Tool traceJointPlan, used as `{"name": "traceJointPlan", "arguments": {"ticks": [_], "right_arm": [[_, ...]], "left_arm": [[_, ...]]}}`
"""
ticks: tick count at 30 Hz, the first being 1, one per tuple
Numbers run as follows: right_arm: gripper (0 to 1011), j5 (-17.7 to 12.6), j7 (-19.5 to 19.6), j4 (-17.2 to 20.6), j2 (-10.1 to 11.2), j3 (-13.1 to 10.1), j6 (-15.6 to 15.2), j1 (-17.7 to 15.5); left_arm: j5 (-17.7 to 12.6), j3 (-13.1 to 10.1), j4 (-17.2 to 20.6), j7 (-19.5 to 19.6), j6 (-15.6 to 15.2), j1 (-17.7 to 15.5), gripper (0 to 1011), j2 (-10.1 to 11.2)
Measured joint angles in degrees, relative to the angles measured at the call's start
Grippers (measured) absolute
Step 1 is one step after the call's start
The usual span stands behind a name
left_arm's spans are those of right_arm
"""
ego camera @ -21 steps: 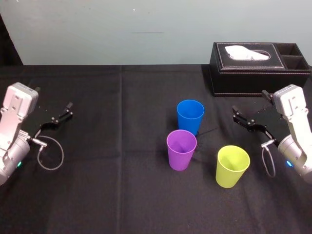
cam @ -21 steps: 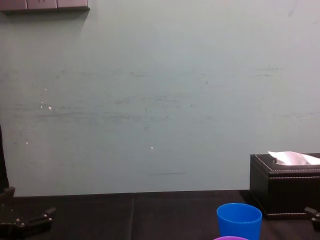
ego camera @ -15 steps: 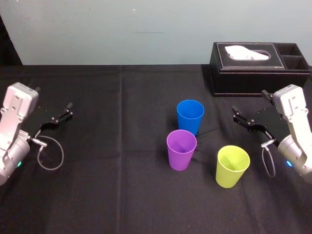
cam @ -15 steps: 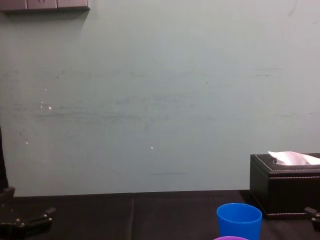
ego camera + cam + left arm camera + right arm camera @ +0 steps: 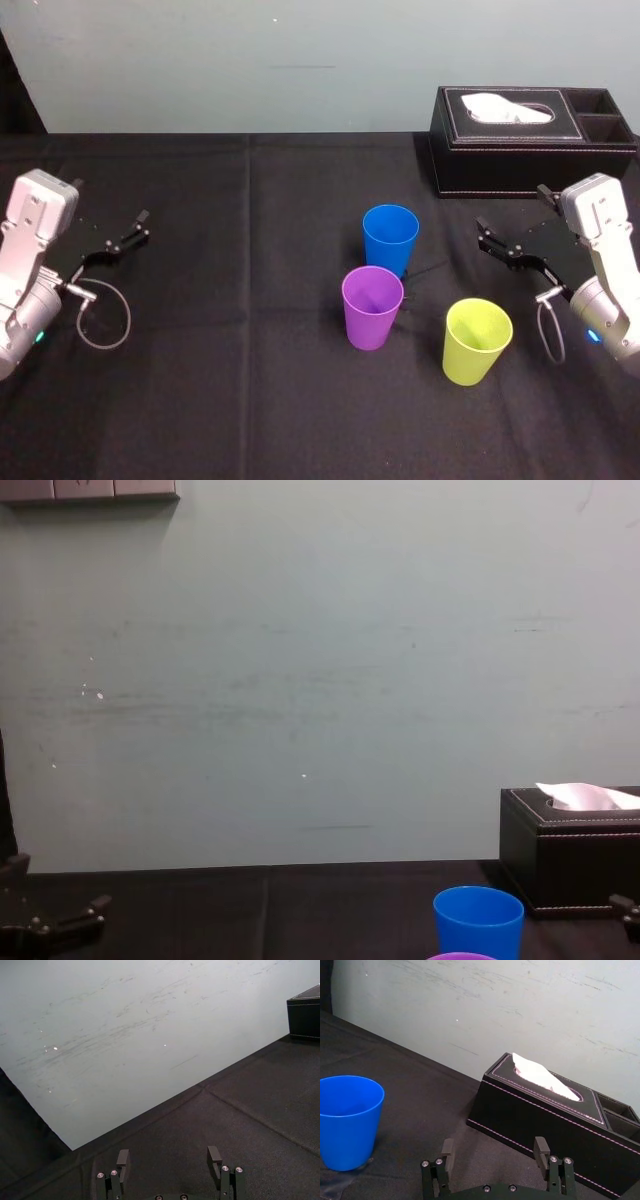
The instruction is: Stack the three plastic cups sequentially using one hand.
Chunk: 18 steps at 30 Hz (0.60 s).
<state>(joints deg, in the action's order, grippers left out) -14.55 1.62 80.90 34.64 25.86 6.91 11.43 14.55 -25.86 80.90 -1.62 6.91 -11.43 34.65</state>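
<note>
Head view. A: Cup positions?
B: Blue cup, purple cup and yellow-green cup stand upright on the table, unstacked; blue and purple seemingly apart.
A: Grippers?
B: Left gripper and right gripper have fingers spread, empty, clear of the cups.

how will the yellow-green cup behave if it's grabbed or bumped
The yellow-green cup looks empty and thin-walled, so probably light and slightly squeezable. Its smooth tapered side may slip in the right gripper. Upright on its narrower base, it would likely tip if pushed near the rim.
</note>
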Motion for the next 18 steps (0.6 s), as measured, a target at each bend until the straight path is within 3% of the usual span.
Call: {"name": "traceJointPlan", "arguments": {"ticks": [18], "right_arm": [[1000,0.0,0.0,0.0,0.0,0.0,0.0,0.0]], "left_arm": [[0.0,0.0,0.0,0.0,0.0,0.0,1011,0.0]]}}
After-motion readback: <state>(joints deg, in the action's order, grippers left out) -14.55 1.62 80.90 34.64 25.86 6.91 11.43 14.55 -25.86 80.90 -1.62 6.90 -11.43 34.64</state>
